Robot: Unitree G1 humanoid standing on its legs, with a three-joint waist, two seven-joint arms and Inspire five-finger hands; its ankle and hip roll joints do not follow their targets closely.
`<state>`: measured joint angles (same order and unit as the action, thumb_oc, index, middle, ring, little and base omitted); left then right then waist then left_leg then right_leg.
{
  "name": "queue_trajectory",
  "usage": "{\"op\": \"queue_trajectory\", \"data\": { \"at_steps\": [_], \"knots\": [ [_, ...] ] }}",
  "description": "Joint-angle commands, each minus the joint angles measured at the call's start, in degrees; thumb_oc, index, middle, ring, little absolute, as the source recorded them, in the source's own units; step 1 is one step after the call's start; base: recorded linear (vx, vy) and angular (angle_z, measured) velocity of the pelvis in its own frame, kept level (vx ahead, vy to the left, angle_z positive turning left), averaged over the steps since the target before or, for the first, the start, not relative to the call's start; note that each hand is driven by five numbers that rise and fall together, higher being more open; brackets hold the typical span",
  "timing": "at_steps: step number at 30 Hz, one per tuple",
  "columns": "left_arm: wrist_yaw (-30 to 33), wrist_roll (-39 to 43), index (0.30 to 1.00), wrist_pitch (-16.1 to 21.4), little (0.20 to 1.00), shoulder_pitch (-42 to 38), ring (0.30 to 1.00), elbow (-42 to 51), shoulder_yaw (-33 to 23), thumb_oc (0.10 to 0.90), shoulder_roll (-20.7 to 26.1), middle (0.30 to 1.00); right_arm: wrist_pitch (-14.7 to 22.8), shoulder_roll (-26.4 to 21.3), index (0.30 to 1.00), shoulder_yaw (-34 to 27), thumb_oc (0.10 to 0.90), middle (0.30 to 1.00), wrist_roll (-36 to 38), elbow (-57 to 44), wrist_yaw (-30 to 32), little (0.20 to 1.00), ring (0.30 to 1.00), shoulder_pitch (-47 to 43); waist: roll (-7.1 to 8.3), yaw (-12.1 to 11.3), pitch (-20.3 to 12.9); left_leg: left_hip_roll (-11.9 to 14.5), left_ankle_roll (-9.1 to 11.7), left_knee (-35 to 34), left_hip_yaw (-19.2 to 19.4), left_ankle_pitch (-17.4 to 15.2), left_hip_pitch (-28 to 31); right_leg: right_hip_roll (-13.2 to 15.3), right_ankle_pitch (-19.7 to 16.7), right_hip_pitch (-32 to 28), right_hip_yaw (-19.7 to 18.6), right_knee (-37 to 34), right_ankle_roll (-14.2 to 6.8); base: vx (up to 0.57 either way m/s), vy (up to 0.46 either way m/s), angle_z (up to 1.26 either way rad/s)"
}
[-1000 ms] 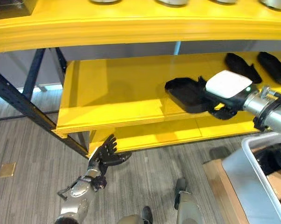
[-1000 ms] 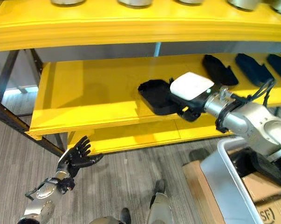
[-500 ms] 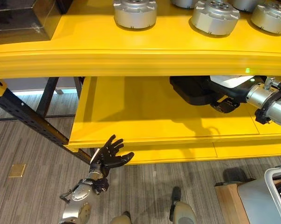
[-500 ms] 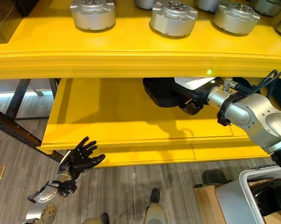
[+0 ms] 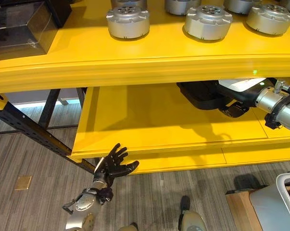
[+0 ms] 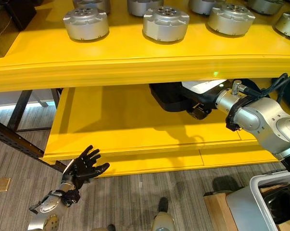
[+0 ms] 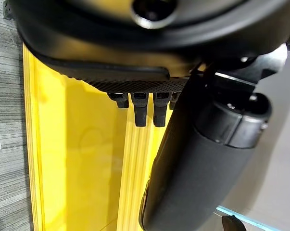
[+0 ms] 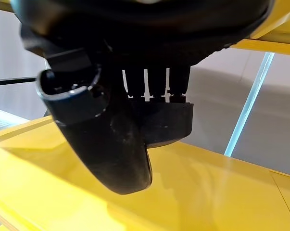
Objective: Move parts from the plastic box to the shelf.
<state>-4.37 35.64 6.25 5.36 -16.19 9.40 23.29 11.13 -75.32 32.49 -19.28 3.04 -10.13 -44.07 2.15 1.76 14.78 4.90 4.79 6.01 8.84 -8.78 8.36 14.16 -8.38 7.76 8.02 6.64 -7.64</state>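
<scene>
A: Where's the part?
B: We have the black part [image 6: 171,95] under the top board, over the middle shelf [image 6: 135,125], at our right hand [image 6: 202,103]. In the right wrist view the thumb and the fingers wrap the part [image 8: 149,122], so we call the hand clamped on it.
A: Down on the board yet?
B: Can't tell. It sits low over the yellow surface, but we can't see contact.
A: Why so deep in?
B: Our guess: the part must lie flat and well back from the front edge, so the arm reaches in under the top board [image 5: 135,67], where the round metal pieces [image 5: 128,21] stand in a row.
A: Left hand?
B: Left hand [image 5: 113,163] hangs low by the shelf's front corner, fingers spread, holding nothing. Probably kept clear, out of the way.
A: The box?
B: Plastic box [image 6: 248,204] sits at lower right, near the right arm, we guess for a short reach back.
</scene>
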Motion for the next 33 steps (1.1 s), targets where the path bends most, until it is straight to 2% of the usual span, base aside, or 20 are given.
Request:
{"op": "queue_trajectory", "data": {
  "at_steps": [1, 5, 8, 10, 12, 13, 14, 15, 16, 17, 18, 20, 21, 22, 23, 24, 25, 27, 33],
  "knots": [
    [-1.07, -0.39, 1.0, 4.99, 1.0, -2.59, 1.0, 4.37, 2.94, 0.9, 0.75, 1.0, -0.76, -1.15, 0.3, -8.2, 0.4, 0.3, 1.71, -0.18, 7.78, 0.3, 0.3, -6.72, 2.22, -0.86, -10.04, 5.64, 0.24, -0.14, -0.21, -1.22, 2.1, 2.17, 2.54, 2.51, -0.97, 5.73, -3.01, -0.04, -0.053, 0.0],
    [-0.63, -0.07, 1.0, 5.32, 1.0, -3.34, 1.0, 4.07, 2.72, 0.9, 0.78, 1.0, -0.88, -1.02, 0.3, -7.53, 0.4, 0.3, 1.67, 0.36, 7.93, 0.3, 0.3, -7.16, 2.01, -0.63, -10.46, 7.38, 1.25, -1.09, -0.2, 0.4, 2.24, 0.99, 4.92, 2.66, -0.32, 6.84, -2.12, -0.03, -0.106, 0.0],
    [-0.26, 0.49, 1.0, 5.37, 1.0, -3.49, 1.0, 4.04, 2.54, 0.9, 0.55, 1.0, -0.91, -0.92, 0.3, -6.71, 0.4, 0.3, 1.45, 0.23, 8.18, 0.3, 0.3, -7.78, 1.69, -0.6, -10.69, 9.6, 2.29, 0.46, -0.51, 2.39, 1.61, -0.94, 7.16, 2.33, 0.31, 7.32, -0.75, -0.03, -0.177, 0.03],
    [-0.02, 0.9, 1.0, 5.51, 1.0, -3.16, 1.0, 4.22, 2.43, 0.9, 0.39, 1.0, -0.9, -0.34, 0.3, -5.53, 0.4, 0.3, 1.51, 0.44, 8.53, 0.3, 0.3, -9.05, 1.79, -1.5, -10.33, 10.54, 2.99, 6.45, -1.66, 6.71, -1.24, -2.95, 8.44, 0.67, 0.19, 5.87, 0.71, -0.06, -0.242, 0.05],
    [0.16, 1.54, 1.0, 5.44, 1.0, -2.33, 1.0, 4.38, 1.93, 0.9, 0.28, 1.0, -0.93, 0.19, 0.3, -3.4, 0.4, 0.3, 1.93, 1.11, 8.94, 0.3, 0.3, -11.49, 2.05, -2.53, -9.33, 10.73, 3.0, 18.52, -5.06, 13.25, -7.36, -4.83, 9.17, -2.07, 0.29, 3.39, 3.41, -0.07, -0.277, -0.03],
    [0.33, 1.72, 1.0, 5.29, 1.0, -2.27, 1.0, 4.73, 1.98, 0.9, 0.33, 1.0, -1.2, 0.24, 0.3, -2.37, 0.4, 0.3, 2.16, 1.8, 9.05, 0.3, 0.3, -12.77, 2.8, -3.47, -8.26, 9.91, 2.62, 24.12, -6.45, 16.02, -10.37, -5.11, 9.27, -3.69, 0.47, 2.06, 4.72, -0.05, -0.288, -0.08],
    [0.34, 1.75, 1.0, 5.13, 1.0, -2.23, 1.0, 5.15, 1.95, 0.9, 0.52, 1.0, -1.48, 0.18, 0.3, -1.73, 0.4, 0.3, 2.26, 2.03, 9.13, 0.3, 0.3, -13.5, 3.76, -4.36, -7.31, 9.06, 2.1, 27.62, -6.89, 17.21, -12.29, -5.08, 9.29, -4.67, 0.44, 1.36, 5.61, -0.05, -0.191, 0.1],
    [0.36, 1.75, 1.0, 5.08, 1.0, -2.25, 1.0, 5.21, 1.87, 0.9, 0.47, 1.0, -1.47, 0.22, 0.3, -1.32, 0.4, 0.3, 2.31, 2.19, 9.17, 0.3, 0.3, -13.97, 3.61, -4.06, -7.21, 9.07, 2.07, 28.19, -7.23, 17.07, -12.71, -5.08, 9.24, -4.74, 0.68, 1.29, 5.6, -0.04, -0.192, 0.11],
    [0.17, 1.83, 1.0, 4.88, 1.0, -2.03, 1.0, 5.15, 1.59, 0.9, 0.52, 1.0, -1.45, 0.41, 0.3, -1.0, 0.4, 0.3, 2.52, 2.24, 9.23, 0.3, 0.3, -14.2, 4.27, -4.35, -6.42, 9.29, 1.48, 31.24, -5.98, 16.64, -14.23, -5.33, 9.46, -5.58, 0.89, 0.76, 6.27, 0.0, -0.161, 0.05],
    [0.05, 1.9, 1.0, 4.74, 1.0, -1.42, 1.0, 5.17, 1.55, 0.9, 0.4, 1.0, -1.37, 0.7, 0.3, -1.59, 0.4, 0.3, 2.42, 1.95, 9.32, 0.3, 0.3, -12.77, 4.12, -4.27, -6.35, 10.62, 1.37, 30.11, -3.44, 16.01, -14.66, -5.36, 9.84, -6.54, 1.59, 0.15, 6.32, 0.08, -0.137, 0.08],
    [-0.26, 1.89, 1.0, 4.4, 1.0, -1.05, 1.0, 5.25, 1.78, 0.9, -0.06, 1.0, -1.76, 0.28, 0.3, -2.95, 0.4, 0.3, 2.49, 1.24, 8.88, 0.3, 0.3, -10.27, 3.08, -3.85, -6.55, 12.2, 2.24, 20.9, 0.07, 14.84, -15.94, -5.12, 10.1, -8.41, 2.57, -1.49, 5.23, 0.13, 0.011, 0.27],
    [-0.07, 1.21, 1.0, 4.31, 1.0, -1.53, 1.0, 4.88, 2.11, 0.9, 0.06, 1.0, -1.55, 0.71, 0.3, -5.58, 0.4, 0.3, 2.6, -0.27, 8.73, 0.3, 0.3, -6.78, 2.49, -3.87, -7.22, 11.49, 2.72, 9.17, 2.09, 15.03, -15.91, -4.58, 9.83, -9.31, 2.74, -2.55, 3.91, 0.12, 0.12, 0.87],
    [0.01, 1.19, 1.0, 4.39, 1.0, -1.61, 1.0, 4.84, 2.25, 0.9, -0.08, 1.0, -1.24, 0.83, 0.3, -6.48, 0.4, 0.3, 2.31, -1.58, 8.47, 0.3, 0.3, -5.21, 1.95, -3.93, -7.31, 11.59, 3.41, 5.59, 3.35, 16.37, -16.37, -4.5, 10.13, -9.6, 3.0, -2.17, 3.54, 0.08, 0.08, 0.69],
    [-0.46, 1.48, 1.0, 4.36, 1.0, -1.24, 1.0, 5.01, 2.3, 0.9, 0.12, 1.0, -1.14, 1.02, 0.3, -6.88, 0.4, 0.3, 1.91, -2.34, 8.09, 0.3, 0.3, -4.69, 1.83, -3.99, -7.34, 12.59, 3.36, 6.4, 4.47, 15.34, -14.9, -4.75, 10.73, -9.9, 2.79, -1.63, 3.65, 0.1, 0.079, 0.17],
    [-0.47, 1.51, 1.0, 4.27, 1.0, -1.31, 1.0, 4.66, 2.59, 0.9, 0.05, 1.0, -1.1, 1.58, 0.3, -8.07, 0.4, 0.3, 1.69, -1.79, 8.28, 0.3, 0.3, -3.41, 1.42, -3.54, -7.85, 12.33, 3.41, 2.8, 4.91, 15.43, -13.32, -4.78, 10.73, -9.95, 3.11, -2.0, 3.14, 0.1, 0.087, -0.44],
    [-0.15, 1.14, 1.0, 4.37, 1.0, -1.51, 1.0, 4.62, 3.17, 0.9, -0.06, 1.0, -1.33, 2.43, 0.3, -8.4, 0.4, 0.3, 1.36, -1.28, 8.69, 0.3, 0.3, -2.88, 1.23, -4.07, -7.93, 10.82, 3.33, 2.3, 2.5, 15.14, -12.24, -4.26, 10.42, -10.29, 2.91, -2.19, 2.88, 0.16, 0.122, -0.47],
    [-0.49, 1.53, 1.0, 4.28, 1.0, -1.8, 1.0, 4.99, 3.18, 0.9, -0.52, 1.0, -1.0, 1.69, 0.3, -9.74, 0.4, 0.3, 1.85, -1.04, 8.67, 0.3, 0.3, -1.23, 1.53, -3.24, -8.88, 10.56, 3.06, 1.7, 4.4, 13.7, -11.15, -3.54, 10.2, -10.88, 3.62, -2.3, 2.56, 0.16, 0.109, -0.55],
    [-0.52, 1.23, 1.0, 4.38, 1.0, -1.98, 1.0, 4.83, 3.72, 0.9, -0.51, 1.0, -1.16, 1.43, 0.3, -10.5, 0.4, 0.3, 2.32, -0.85, 8.66, 0.3, 0.3, -0.91, 1.83, -3.59, -9.43, 9.78, 2.57, 1.38, 4.82, 12.4, -9.92, -2.42, 9.69, -11.38, 3.18, -2.62, 1.96, 0.13, 0.109, -0.28],
    [-0.23, 0.83, 1.0, 4.24, 1.0, -1.6, 1.0, 4.81, 3.09, 0.9, -0.48, 1.0, -1.26, 1.36, 0.3, -10.76, 0.4, 0.3, 2.38, -0.81, 8.4, 0.3, 0.3, -0.43, 2.49, -4.05, -10.14, 8.58, 1.81, 0.07, 6.21, 11.5, -8.76, -1.18, 9.24, -11.39, 3.25, -2.5, 0.87, 0.07, 0.07, -0.06]
  ]
}}
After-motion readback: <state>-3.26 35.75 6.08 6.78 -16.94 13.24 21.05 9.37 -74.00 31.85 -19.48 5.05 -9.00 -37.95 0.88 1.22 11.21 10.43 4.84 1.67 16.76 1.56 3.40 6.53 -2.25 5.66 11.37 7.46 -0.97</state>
